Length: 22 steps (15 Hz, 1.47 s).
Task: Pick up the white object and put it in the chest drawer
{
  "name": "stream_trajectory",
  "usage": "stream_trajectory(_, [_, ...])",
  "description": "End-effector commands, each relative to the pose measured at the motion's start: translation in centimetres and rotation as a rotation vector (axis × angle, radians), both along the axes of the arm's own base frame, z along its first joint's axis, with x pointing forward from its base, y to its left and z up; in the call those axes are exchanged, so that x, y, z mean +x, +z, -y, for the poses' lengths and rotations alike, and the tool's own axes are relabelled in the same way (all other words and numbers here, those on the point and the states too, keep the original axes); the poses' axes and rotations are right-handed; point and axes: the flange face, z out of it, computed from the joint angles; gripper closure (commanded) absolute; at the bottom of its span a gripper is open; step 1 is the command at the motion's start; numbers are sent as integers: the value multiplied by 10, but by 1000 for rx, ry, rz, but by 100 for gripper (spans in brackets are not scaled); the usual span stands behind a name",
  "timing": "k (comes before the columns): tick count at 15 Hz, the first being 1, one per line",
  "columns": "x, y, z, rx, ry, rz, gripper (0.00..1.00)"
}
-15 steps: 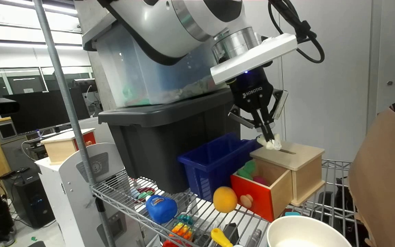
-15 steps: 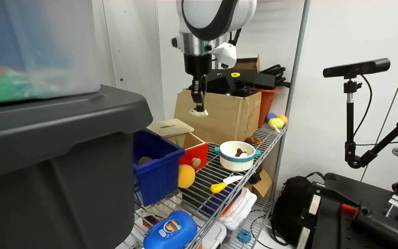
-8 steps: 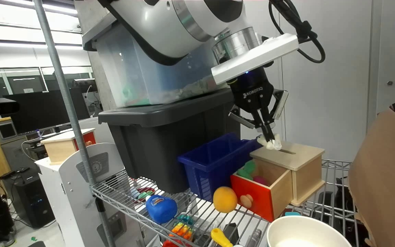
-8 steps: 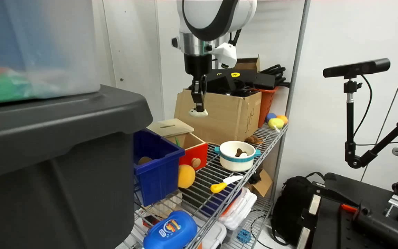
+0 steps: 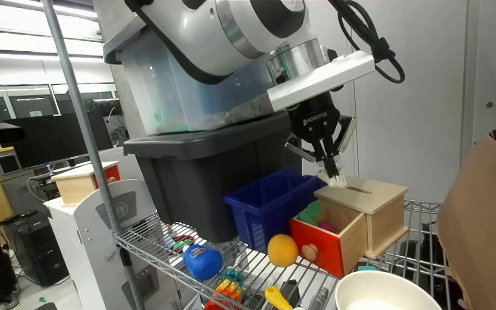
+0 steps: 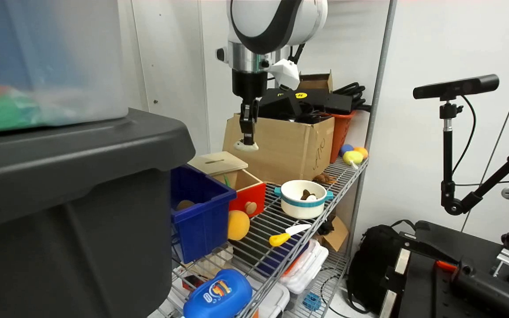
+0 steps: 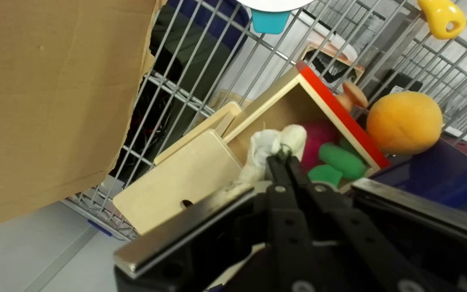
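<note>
In an exterior view, the gripper (image 5: 331, 171) pointed downward, its jaws pinching the white object (image 5: 339, 181); the chest drawer (image 5: 354, 241) stood pulled open. In an exterior view, the white object hung in the air, higher than the chest drawer and the blue bin (image 6: 206, 227). In the wrist view, the jaws nearly met at it; green pieces (image 7: 342, 161) and a magenta piece (image 7: 318, 138) lay in the chest drawer, an orange ball (image 7: 404, 123) just outside.

Bin (image 5: 256, 224) beside chest drawer (image 5: 352, 243)
</note>
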Motion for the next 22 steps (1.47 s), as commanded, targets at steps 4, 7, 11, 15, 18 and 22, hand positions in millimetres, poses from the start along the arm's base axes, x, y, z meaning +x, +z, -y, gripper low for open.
stream_trajectory(4, [7,-10,0,49,43,0,99])
stream_trajectory(7, [7,-15,0,55,47,-10,99])
stream_trajectory(11, [9,-20,2,55,51,-18,99])
stream_trajectory(15, [9,-22,3,54,42,-28,54])
stream_trajectory(18, [10,-21,4,55,38,-28,34])
stream_trajectory(22, [6,-12,-2,41,17,-54,4])
